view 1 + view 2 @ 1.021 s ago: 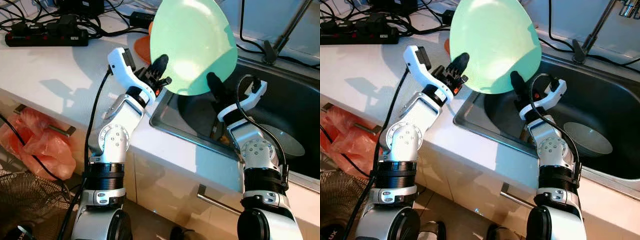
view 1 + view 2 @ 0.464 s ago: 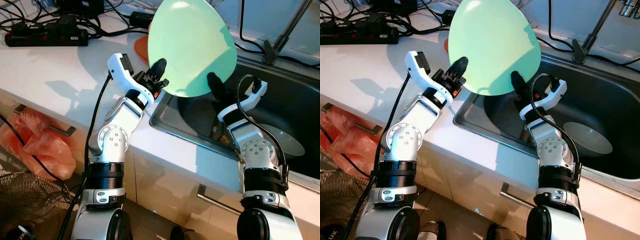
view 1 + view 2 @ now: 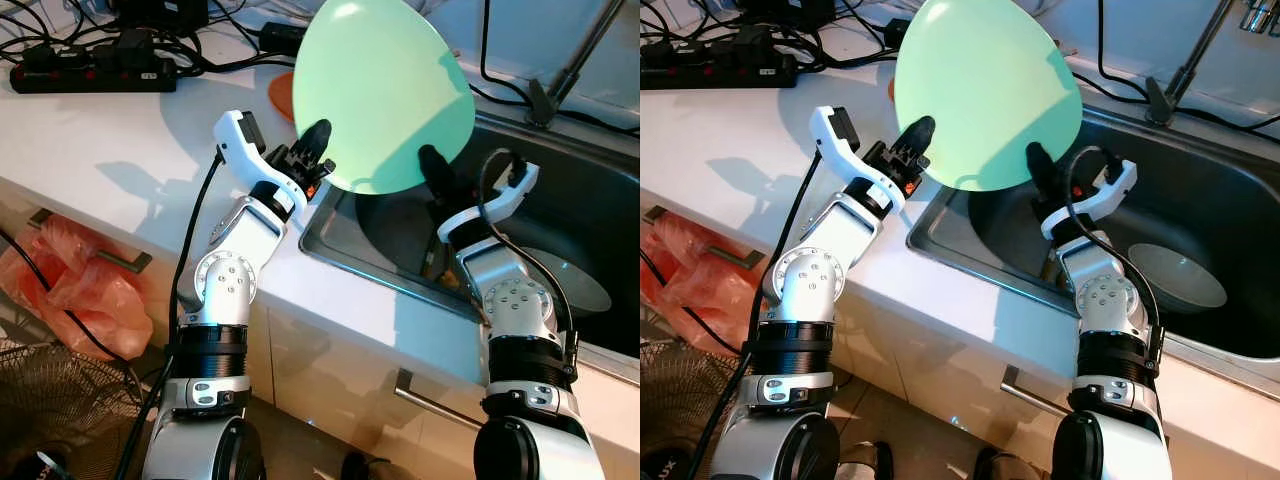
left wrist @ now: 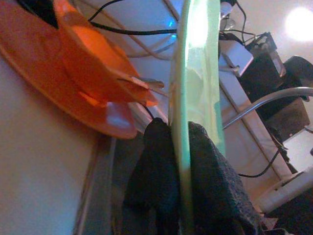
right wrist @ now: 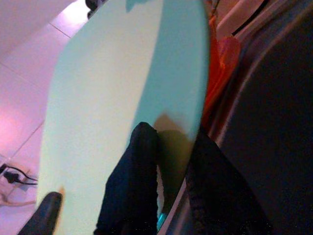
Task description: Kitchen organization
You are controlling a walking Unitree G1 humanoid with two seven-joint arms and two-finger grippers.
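A large pale green plate (image 3: 385, 95) stands on edge above the left end of the sink (image 3: 590, 215). My left gripper (image 3: 318, 140) is shut on its lower left rim; in the left wrist view the rim (image 4: 188, 98) runs between the two black fingers (image 4: 151, 166). My right gripper (image 3: 432, 165) is shut on the lower right rim, with one finger (image 5: 132, 181) lying on the plate's face (image 5: 112, 98). Behind the green plate, an orange plate (image 3: 280, 95) rests on the counter; it also appears in the left wrist view (image 4: 73, 73).
A grey bowl (image 3: 572, 282) lies in the sink. A faucet (image 3: 560, 70) rises at the back right. A power strip (image 3: 90, 72) and cables lie on the white counter (image 3: 120, 140). An orange plastic bag (image 3: 75, 285) hangs below the counter beside a drawer handle (image 3: 115, 262).
The green plate has barely moved, with both grippers still holding it. The left arm has moved slightly left.
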